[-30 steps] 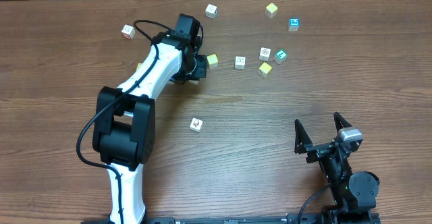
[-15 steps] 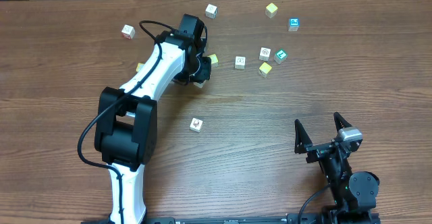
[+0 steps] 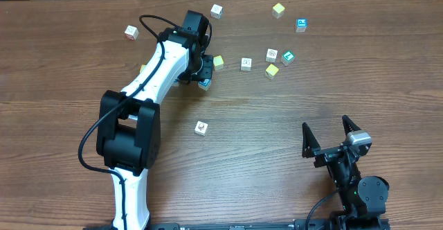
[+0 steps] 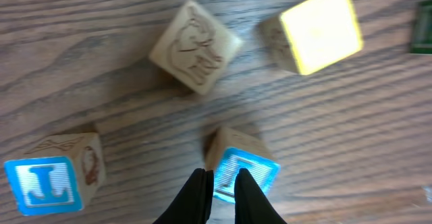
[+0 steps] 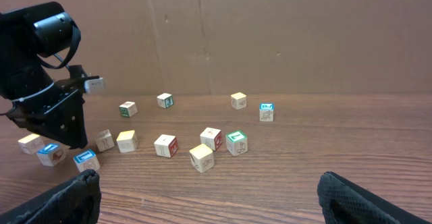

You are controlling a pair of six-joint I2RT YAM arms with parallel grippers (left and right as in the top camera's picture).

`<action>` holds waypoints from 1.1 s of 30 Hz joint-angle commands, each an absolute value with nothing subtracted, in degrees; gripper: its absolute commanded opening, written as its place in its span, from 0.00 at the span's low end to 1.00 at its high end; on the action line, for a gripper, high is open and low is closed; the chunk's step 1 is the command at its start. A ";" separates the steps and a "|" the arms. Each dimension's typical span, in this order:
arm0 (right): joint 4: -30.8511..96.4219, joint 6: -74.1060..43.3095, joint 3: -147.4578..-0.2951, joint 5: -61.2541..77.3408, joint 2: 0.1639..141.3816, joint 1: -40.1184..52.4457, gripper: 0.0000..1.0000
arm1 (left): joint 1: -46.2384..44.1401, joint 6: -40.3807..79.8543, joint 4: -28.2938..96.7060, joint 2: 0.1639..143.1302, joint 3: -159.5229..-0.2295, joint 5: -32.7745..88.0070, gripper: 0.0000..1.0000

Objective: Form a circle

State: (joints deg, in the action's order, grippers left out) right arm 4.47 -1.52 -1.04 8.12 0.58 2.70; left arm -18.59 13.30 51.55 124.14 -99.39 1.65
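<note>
Your left gripper [image 4: 221, 175] is clenched on nothing, its tips together at a blue-faced cube [image 4: 246, 177] beside a yellow cube [image 3: 219, 62], so I judge you are nudging a block, not carrying one. The circle [image 3: 272, 55] is only a loose knot of four cubes, one green-faced, further right on the table [image 3: 360, 84] and well apart from that gripper. Your right gripper [image 3: 325, 125] sits released at the near edge, and with stray cubes [image 3: 217, 11] scattered along the far side, most of the ring is left to do.
</note>
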 commanded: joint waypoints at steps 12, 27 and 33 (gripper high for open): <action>4.19 -1.67 -0.45 7.75 0.16 2.61 1.00 | -17.91 14.02 48.42 124.40 -94.96 -2.44 0.14; 4.21 -1.67 -0.45 7.75 0.16 2.61 1.00 | -17.28 14.41 51.33 124.38 -98.21 -2.87 0.14; 4.21 -1.67 -0.45 7.75 0.16 2.61 1.00 | -15.99 13.65 51.40 124.38 -98.85 4.03 0.13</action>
